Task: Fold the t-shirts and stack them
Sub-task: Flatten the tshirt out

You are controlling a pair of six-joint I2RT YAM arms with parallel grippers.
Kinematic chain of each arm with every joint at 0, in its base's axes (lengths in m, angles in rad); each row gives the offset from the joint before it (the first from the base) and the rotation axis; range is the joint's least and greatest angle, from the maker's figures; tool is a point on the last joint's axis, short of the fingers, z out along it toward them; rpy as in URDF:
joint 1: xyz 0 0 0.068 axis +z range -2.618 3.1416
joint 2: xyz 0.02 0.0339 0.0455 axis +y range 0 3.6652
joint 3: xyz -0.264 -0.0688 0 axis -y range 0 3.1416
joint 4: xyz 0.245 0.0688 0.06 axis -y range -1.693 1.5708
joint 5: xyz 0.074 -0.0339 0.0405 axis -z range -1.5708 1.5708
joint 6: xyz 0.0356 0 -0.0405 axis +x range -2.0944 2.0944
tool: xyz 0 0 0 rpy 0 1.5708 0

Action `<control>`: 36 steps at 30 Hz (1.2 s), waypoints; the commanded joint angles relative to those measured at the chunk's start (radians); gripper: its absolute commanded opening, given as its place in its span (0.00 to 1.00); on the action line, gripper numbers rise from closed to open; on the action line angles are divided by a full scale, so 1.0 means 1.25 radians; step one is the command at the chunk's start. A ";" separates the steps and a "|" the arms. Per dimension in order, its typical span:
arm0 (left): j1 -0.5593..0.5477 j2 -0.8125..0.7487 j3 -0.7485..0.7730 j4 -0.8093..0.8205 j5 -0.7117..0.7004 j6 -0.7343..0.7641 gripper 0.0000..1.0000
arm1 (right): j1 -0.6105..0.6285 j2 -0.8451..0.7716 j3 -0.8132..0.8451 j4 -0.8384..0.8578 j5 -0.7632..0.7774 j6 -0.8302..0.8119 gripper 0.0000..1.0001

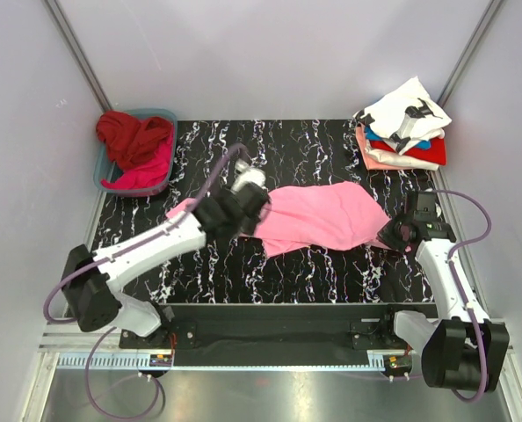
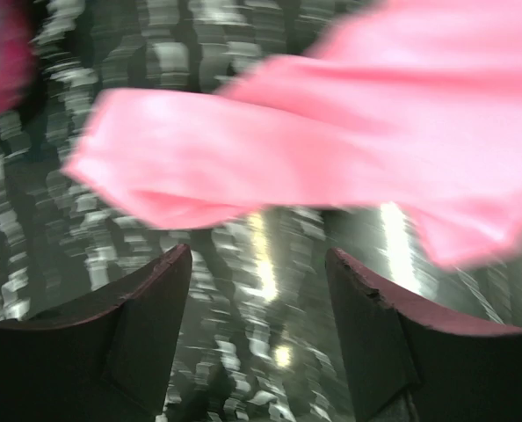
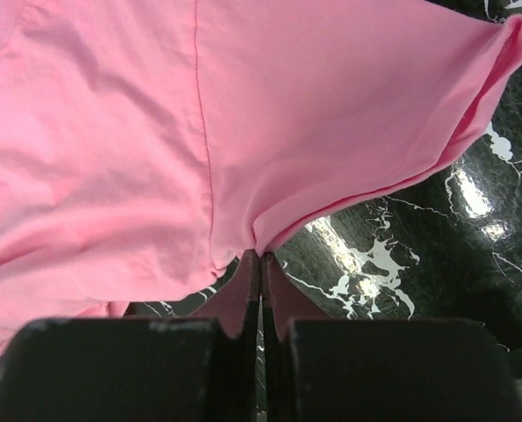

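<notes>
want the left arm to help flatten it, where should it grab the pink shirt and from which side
Probably the free left end of the pink t-shirt, coming from the left and above. That end lies as a loose flap just ahead of the open left gripper, and the right gripper pinches the opposite edge, so both ends would be held.

Pale walls (image 1: 270, 53) enclose a glossy black, white-veined tabletop (image 1: 314, 274).

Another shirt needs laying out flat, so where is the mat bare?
Bare mat lies behind the pink t-shirt, between the basket and the folded stack, and in front of it along the near edge. The middle is crowded: shirt, open left pincer, right pincer clamped on its edge.
</notes>
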 commanded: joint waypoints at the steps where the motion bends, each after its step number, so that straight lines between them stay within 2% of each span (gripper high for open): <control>1: -0.132 0.074 0.011 0.049 -0.045 -0.056 0.66 | -0.004 0.000 0.005 0.035 -0.025 -0.018 0.00; 2: -0.173 0.100 0.037 0.053 -0.061 -0.060 0.66 | -0.004 0.000 0.004 0.038 -0.029 -0.018 0.00; 7: -0.234 0.289 0.148 0.035 -0.053 -0.039 0.64 | -0.004 0.009 0.000 0.043 -0.041 -0.020 0.00; 10: -0.257 0.359 0.194 0.037 -0.057 -0.034 0.61 | -0.004 0.008 0.001 0.045 -0.043 -0.023 0.00; 24: -0.255 0.498 0.257 0.091 -0.027 -0.001 0.51 | -0.004 0.016 -0.001 0.052 -0.052 -0.025 0.00; 36: -0.238 0.522 0.250 0.112 -0.027 -0.001 0.41 | -0.004 0.017 -0.006 0.057 -0.056 -0.025 0.00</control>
